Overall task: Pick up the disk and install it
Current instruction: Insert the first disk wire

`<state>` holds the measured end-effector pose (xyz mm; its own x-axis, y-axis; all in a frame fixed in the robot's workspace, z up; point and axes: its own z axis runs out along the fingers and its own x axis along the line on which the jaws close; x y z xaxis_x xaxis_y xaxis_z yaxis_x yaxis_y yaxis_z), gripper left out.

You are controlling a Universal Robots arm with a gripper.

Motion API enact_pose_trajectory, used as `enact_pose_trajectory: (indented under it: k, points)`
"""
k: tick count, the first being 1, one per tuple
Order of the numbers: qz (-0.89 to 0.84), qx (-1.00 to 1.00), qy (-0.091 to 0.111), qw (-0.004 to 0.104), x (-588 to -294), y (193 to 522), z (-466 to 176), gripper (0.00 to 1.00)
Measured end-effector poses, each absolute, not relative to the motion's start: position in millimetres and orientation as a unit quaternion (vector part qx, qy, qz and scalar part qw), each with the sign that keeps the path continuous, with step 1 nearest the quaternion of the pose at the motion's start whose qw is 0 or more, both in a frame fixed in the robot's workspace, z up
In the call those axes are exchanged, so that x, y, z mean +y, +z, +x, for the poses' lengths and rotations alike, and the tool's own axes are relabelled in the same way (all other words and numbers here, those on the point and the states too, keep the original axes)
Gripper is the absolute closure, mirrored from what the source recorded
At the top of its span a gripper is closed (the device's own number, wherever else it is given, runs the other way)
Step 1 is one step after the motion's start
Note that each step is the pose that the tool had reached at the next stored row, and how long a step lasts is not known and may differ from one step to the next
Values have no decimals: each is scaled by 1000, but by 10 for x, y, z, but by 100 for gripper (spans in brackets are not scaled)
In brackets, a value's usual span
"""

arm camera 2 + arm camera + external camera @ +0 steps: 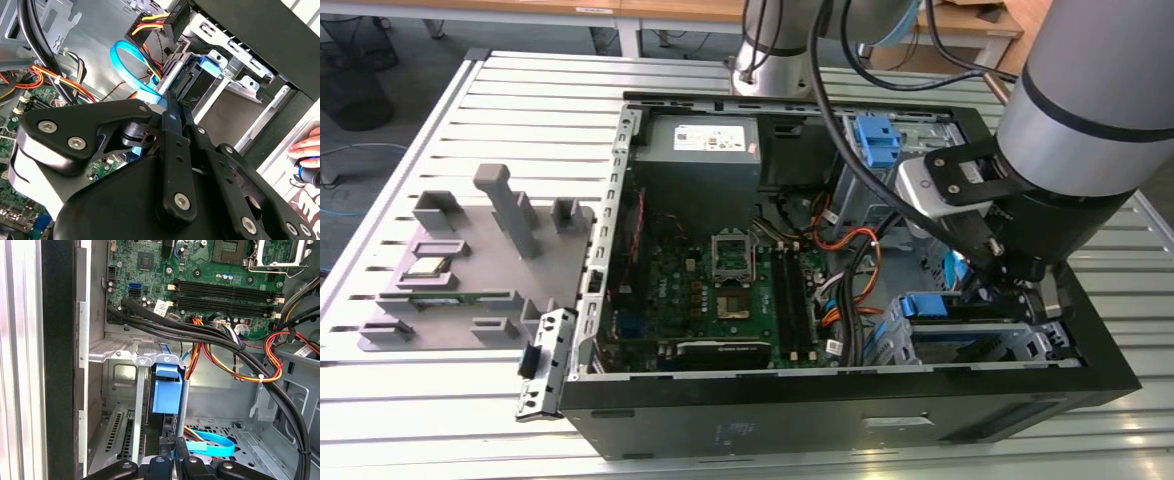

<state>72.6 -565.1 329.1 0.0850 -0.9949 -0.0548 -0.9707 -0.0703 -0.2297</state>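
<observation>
The disk (958,322) stands on edge in the metal drive cage (1047,345) at the case corner on the exterior view's right, its blue rail (166,390) facing up. My gripper (1017,296) hangs right over it. In both wrist views the two black fingers (165,452) lie close together, almost shut, with their tips against the end of the disk (192,82). Something thin seems clamped between them. The arm's wrist hides part of the cage in the exterior view.
The open black computer case (854,420) lies on a slatted metal table. Inside it are the motherboard (720,290), a power supply (700,140), a second blue bracket (874,135), a light-blue cable (212,445) and bundled wires (225,360). A grey fixture (467,250) sits left. A person's hand (305,145) rests outside.
</observation>
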Motion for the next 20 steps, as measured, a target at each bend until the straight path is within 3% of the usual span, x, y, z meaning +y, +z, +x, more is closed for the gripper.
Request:
enact_pose_trajectory:
  k: [17,19,20]
  points:
    - [-729,674,-58,104,-5651,3261,727,84]
    - [-729,674,-58,104,-5652,3263,727,83]
    - [-729,674,-58,104,-5652,3266,727,77]
